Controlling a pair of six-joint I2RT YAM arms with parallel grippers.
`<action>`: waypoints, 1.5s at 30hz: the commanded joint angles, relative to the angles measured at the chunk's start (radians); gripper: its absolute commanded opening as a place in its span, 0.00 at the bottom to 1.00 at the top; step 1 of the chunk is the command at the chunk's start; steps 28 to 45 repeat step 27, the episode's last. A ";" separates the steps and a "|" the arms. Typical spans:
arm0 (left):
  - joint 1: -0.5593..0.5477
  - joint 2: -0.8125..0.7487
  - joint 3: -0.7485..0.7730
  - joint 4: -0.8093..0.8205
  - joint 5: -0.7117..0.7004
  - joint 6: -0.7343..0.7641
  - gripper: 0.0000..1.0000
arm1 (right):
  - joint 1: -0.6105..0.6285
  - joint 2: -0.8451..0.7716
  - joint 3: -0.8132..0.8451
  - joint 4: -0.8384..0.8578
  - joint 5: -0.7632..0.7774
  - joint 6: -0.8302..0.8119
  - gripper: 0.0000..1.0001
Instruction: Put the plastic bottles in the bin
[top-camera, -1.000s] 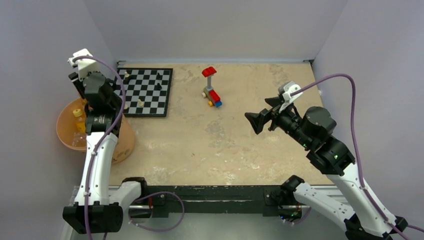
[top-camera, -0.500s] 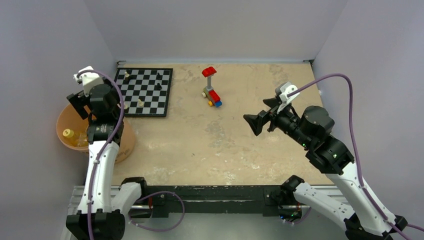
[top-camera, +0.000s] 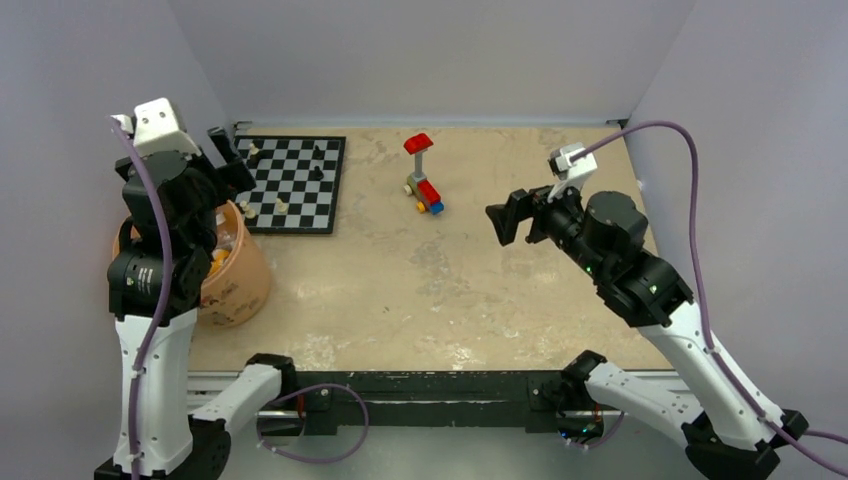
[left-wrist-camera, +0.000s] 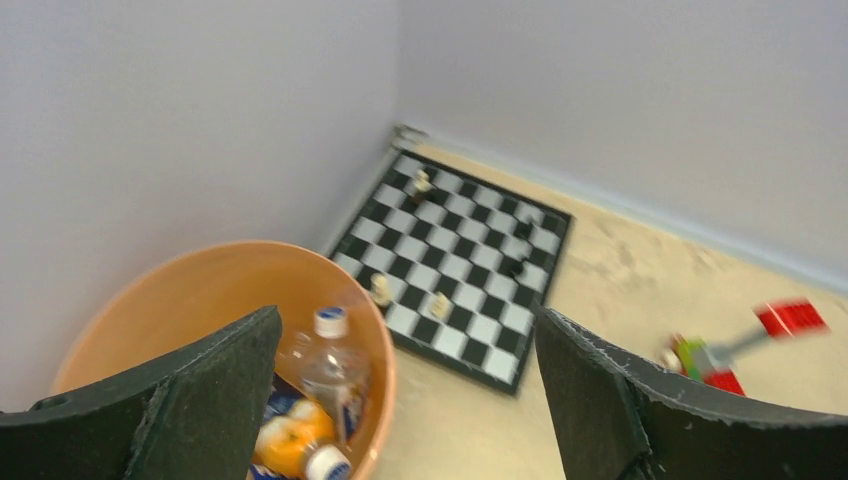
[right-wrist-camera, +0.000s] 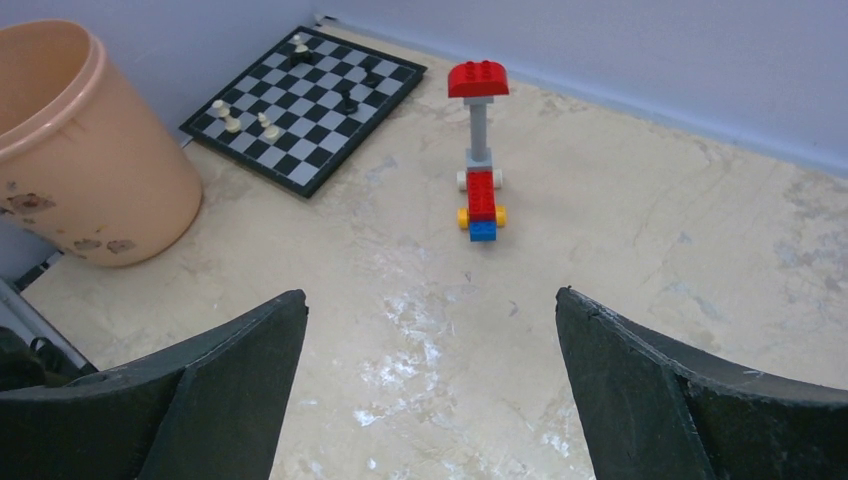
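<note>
Bottles first: a transparent white-capped bottle (left-wrist-camera: 331, 366) is seen lying inside the bin (left-wrist-camera: 190, 268), w/ an orange-brown bottle (left-wrist-camera: 283, 446) just beneath it. Both sit down by the inner edge of the left gripper's (left-wrist-camera: 407, 318) wall-side finger. More may lie under them, but the full count can't be told, as that finger hides a good part of the tub. No bottle is spotted out on the table (right-wrist-camera: 620, 240) in any view. So the job is judged done, or all but.

Left gripper: fingers spread wide, nothing btwn them, hung above the bin. Ahead of the fingertips the chessboard (left-wrist-camera: 470, 260) is seen w/ its pieces. Off past the other finger is the toy brick figure (left-wrist-camera: 788, 318), blurred.

Right gripper (right-wrist-camera: 430, 298): also spread wide & empty, poised over bare table. The brick figure is straight ahead of its fingers, the bin well off past one finger, toward the wall.

Step in hand, as judged: pull-back & check. To be done well:
- The left arm should be lifted straight clear, so the rim isn't clipped & the bin tipped.
- Any swing should be kept off the chess pieces.
- The bin's contents should be looked over before anything is called finished.
- The figure is to be left alone.
</note>
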 joint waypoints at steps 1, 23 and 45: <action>-0.071 0.063 0.053 -0.248 0.185 -0.109 1.00 | -0.001 0.083 0.080 -0.078 0.193 0.106 0.99; -0.168 -0.068 -0.258 -0.247 0.454 -0.188 1.00 | -0.013 0.167 0.082 -0.173 0.325 0.354 0.98; -0.168 -0.063 -0.264 -0.243 0.465 -0.188 1.00 | -0.013 0.173 0.082 -0.172 0.320 0.347 0.98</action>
